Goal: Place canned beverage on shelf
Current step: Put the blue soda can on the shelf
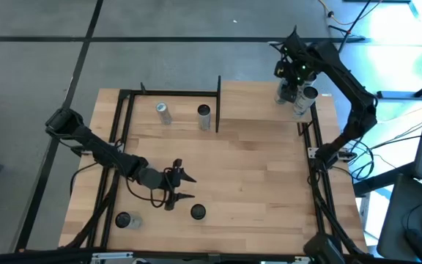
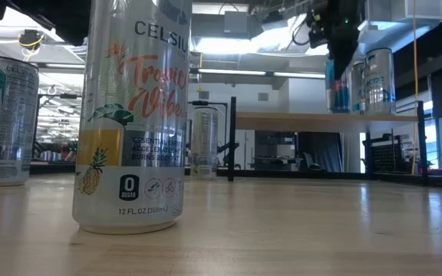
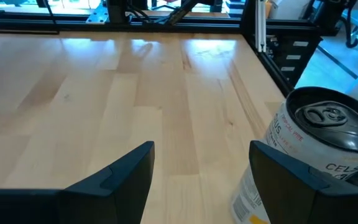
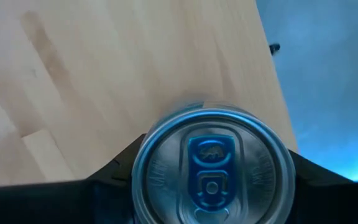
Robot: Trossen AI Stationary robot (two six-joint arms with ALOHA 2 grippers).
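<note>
In the upper right of the overhead picture, the right pincer (image 1: pixel 297 94) is over the shelf (image 1: pixel 255 103), a raised light-wood board, grasping a canned beverage (image 4: pixel 213 165) from above; its wrist camera shows the dark fingers on both sides of the silver lid with its blue tab. The can sits close to the shelf's far right edge, next to another can (image 1: pixel 310 94) already standing there. Judging from this, the main risks are that the can gets let go too near that edge and tips off, or that the pincer knocks the neighbouring can as it lifts away. In the lower left of the overhead picture, the left pincer (image 1: pixel 182 187) hangs over the worktop (image 1: pixel 255 183) with its fingers spread and empty, just beside a tropical-print can (image 3: pixel 309 155); a sideways move there could push that can over. Other cans stand in the upper left and lower left of the worktop.
</note>
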